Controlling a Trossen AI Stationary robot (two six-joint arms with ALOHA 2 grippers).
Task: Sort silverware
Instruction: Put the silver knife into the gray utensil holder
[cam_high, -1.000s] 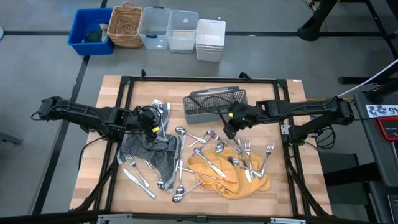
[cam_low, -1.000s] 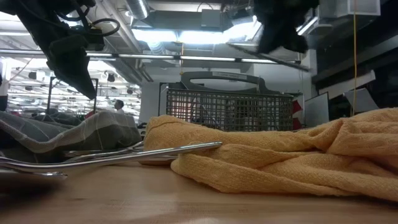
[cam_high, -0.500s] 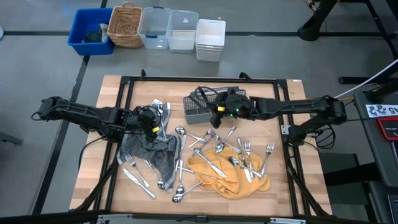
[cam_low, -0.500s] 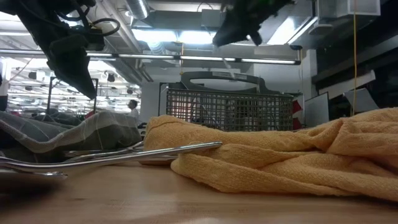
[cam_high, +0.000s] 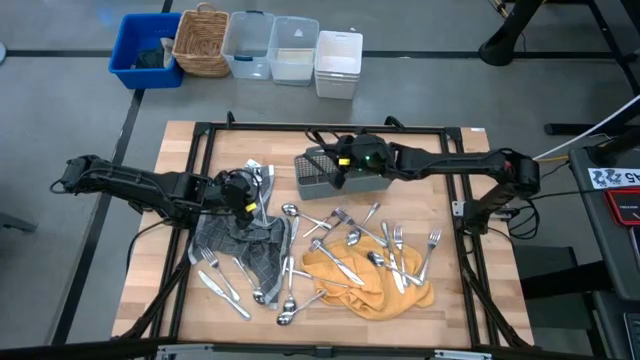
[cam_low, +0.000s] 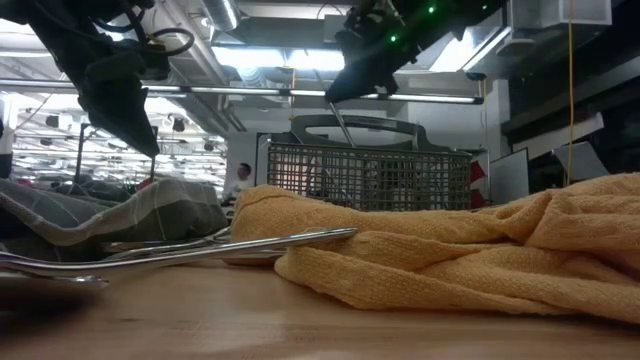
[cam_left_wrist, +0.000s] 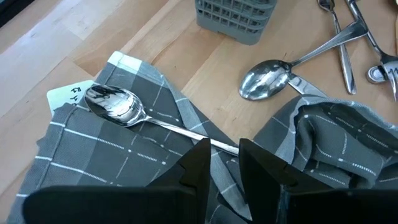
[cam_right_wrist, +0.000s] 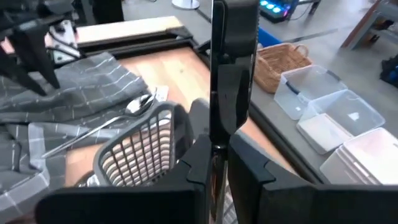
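Hovering: right gripper above mesh caddy near desk far edge, fingers pinching a knife
Risk: knife snags the mesh rim
Left gripper: fingers narrowly apart, empty, over spoon on grey cloth
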